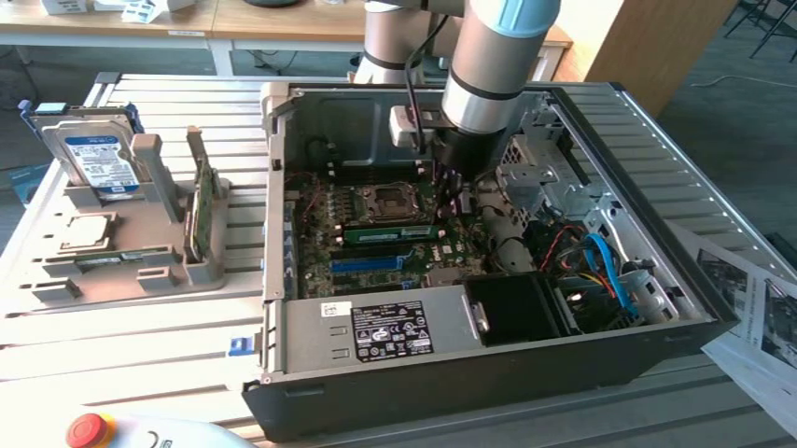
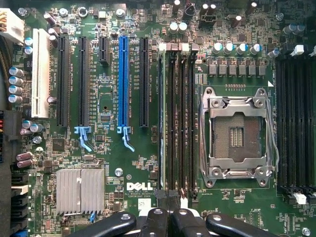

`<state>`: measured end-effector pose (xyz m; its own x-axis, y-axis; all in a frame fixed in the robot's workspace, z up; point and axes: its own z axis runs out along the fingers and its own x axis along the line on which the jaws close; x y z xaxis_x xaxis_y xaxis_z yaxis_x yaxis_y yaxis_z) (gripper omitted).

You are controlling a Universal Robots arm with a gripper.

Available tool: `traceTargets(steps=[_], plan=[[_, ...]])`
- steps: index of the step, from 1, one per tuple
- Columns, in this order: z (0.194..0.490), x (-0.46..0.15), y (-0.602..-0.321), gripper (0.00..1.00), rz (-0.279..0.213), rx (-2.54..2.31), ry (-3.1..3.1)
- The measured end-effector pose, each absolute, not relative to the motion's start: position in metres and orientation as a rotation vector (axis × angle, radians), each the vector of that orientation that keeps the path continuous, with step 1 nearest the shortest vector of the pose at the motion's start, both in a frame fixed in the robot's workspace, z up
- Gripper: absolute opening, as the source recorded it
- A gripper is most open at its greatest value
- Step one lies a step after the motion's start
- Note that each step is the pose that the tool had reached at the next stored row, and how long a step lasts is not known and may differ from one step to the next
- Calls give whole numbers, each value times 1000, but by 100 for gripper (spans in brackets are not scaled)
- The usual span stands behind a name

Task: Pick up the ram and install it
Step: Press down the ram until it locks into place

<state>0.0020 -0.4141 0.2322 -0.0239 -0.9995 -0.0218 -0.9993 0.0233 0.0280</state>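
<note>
Beside the CPU socket (image 1: 384, 201), the ram (image 1: 388, 233) (long, narrow, green stick)

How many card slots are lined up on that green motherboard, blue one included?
6: a white slot outermost, then two long black slots, a short black slot, the blue slot, and a black slot beside the memory slots.

An edge crops the jaws; the arm (image 1: 498, 65) hides part of the motherboard (image 1: 327, 257).

Bright, even daylight; soft shadow fills the computer case (image 1: 498, 387).
</note>
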Motion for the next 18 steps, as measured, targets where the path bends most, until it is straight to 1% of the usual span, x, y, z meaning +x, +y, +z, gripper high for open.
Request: traceTargets(steps=[18], plan=[[228,2,-414,11,-56,2192,-2244]])
